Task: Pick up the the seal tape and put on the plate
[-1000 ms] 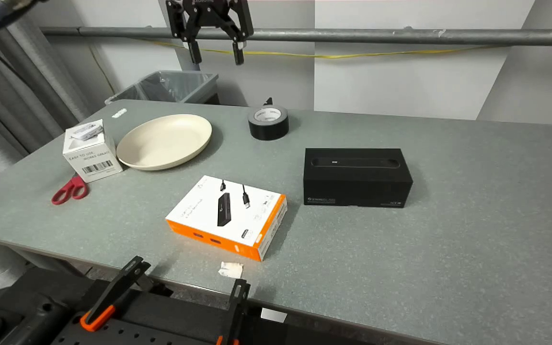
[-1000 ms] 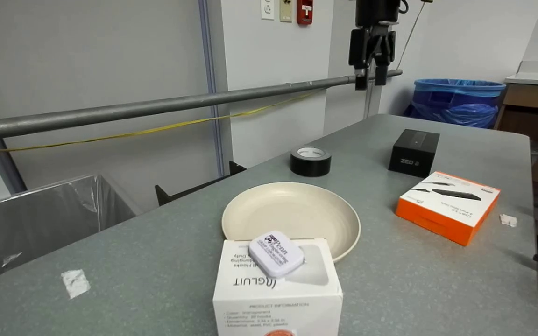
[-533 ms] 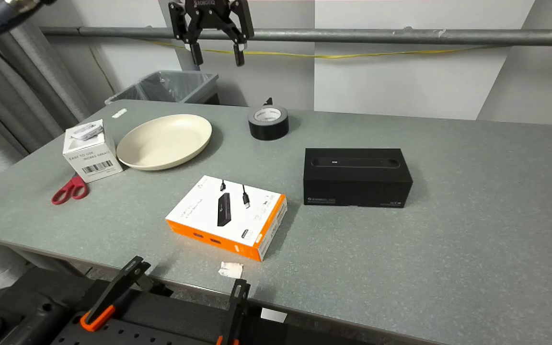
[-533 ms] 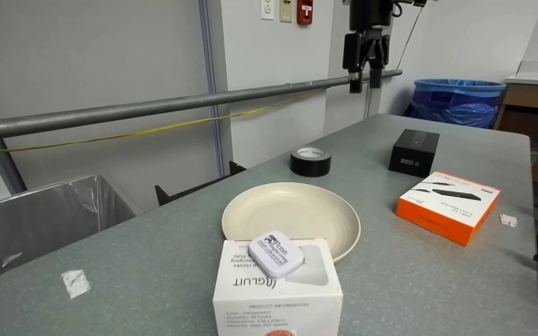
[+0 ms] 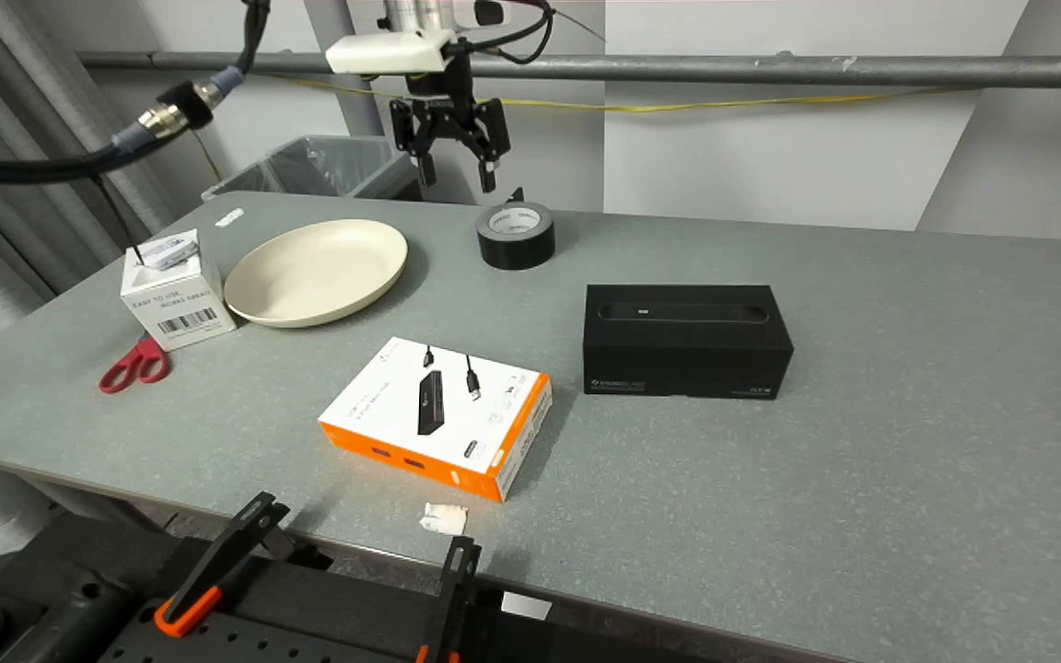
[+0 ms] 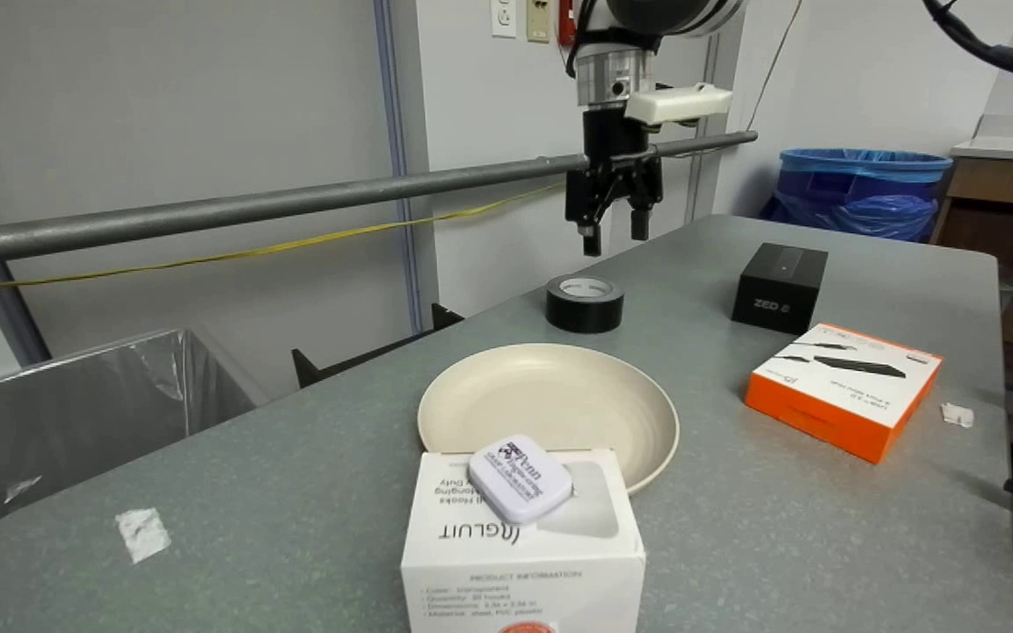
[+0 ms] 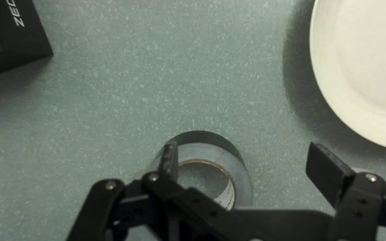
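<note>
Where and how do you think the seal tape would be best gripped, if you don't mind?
I'd lower the gripper from above and pinch the seal tape by its wall nearest the plate, one finger in the hole, the other outside. It lies flat, hole facing up, and in the wrist view that wall appears between the open jaws.
</note>
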Controlling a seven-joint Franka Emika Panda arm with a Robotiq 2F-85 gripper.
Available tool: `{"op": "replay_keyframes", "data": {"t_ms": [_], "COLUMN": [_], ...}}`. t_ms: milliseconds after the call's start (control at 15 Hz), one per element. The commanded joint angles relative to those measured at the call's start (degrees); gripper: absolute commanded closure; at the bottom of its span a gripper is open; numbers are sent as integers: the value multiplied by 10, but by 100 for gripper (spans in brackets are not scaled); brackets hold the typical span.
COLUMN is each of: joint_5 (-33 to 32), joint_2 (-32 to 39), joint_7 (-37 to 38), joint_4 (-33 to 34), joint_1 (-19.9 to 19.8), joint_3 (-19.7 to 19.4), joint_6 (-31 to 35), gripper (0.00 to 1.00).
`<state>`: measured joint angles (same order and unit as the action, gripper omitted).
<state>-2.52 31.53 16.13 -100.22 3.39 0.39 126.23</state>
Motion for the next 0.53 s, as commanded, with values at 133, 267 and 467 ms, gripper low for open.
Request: {"op": "replay_keyframes", "data": {"t_ms": [133,267,467], "joint_5": [-13,-14,-12], "joint_2": [132,162,203], "joint_7": [48,49,46], "joint_4": [141,174,222], "joint_1": [34,38,39], "joint_3": [-34,-41,-48], "joint_6": [-8,-9,-18], "gripper": [0,0,0]}}
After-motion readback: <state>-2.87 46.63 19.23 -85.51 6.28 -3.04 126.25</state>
